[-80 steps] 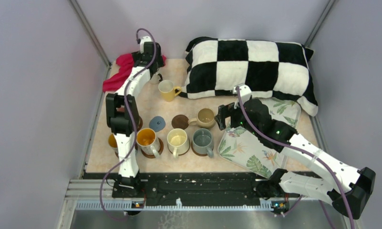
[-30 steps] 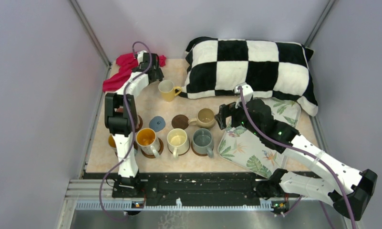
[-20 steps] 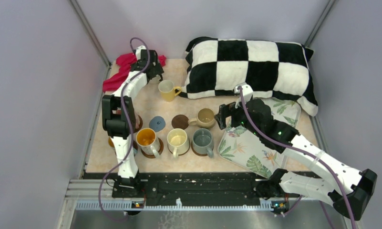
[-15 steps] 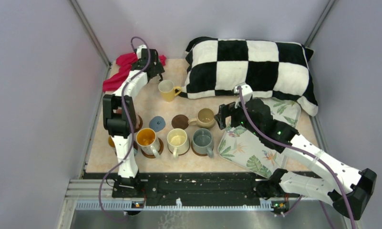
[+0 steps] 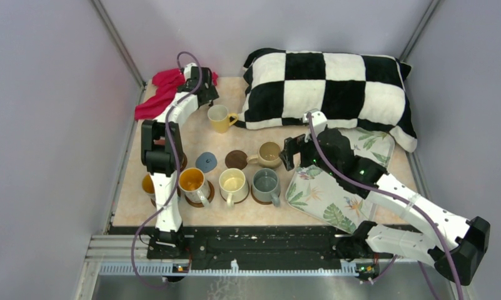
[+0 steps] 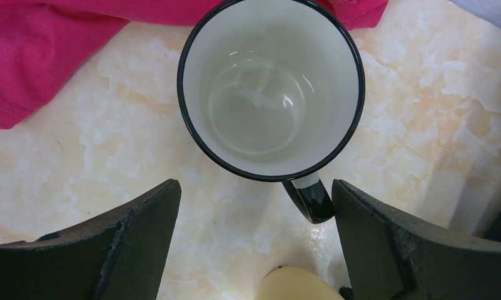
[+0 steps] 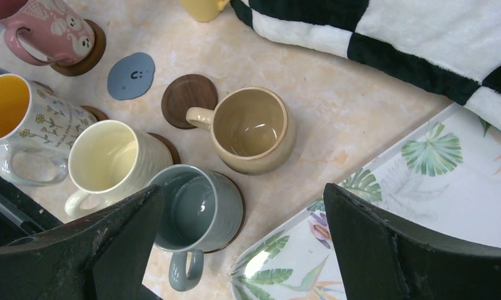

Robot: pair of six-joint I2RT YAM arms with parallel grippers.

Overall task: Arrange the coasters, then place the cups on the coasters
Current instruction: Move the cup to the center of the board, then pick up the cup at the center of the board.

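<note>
A white cup with a black rim (image 6: 271,87) stands upright at the back left, its handle (image 6: 311,201) toward the right finger. My left gripper (image 6: 254,187) hovers open over it, touching nothing; in the top view the gripper (image 5: 202,94) hides this cup. A yellow cup (image 5: 219,117) stands beside it. My right gripper (image 7: 242,190) is open above a tan cup (image 7: 253,130), which sits on bare table. A blue-grey coaster (image 7: 131,75) and a brown coaster (image 7: 186,99) lie bare. The grey cup (image 7: 194,209), cream cup (image 7: 107,165), floral cup (image 7: 22,119) and pink cup (image 7: 44,28) sit on brown coasters.
A red cloth (image 6: 47,50) lies by the white cup in the back-left corner. A black-and-white checked pillow (image 5: 329,87) fills the back right. A leaf-print tray (image 5: 335,200) lies under my right arm. Grey walls close in both sides.
My left gripper has shifted a little to the right over the back-left corner and its elbow moved with it. The right arm edged slightly left. Both grippers stayed open.
</note>
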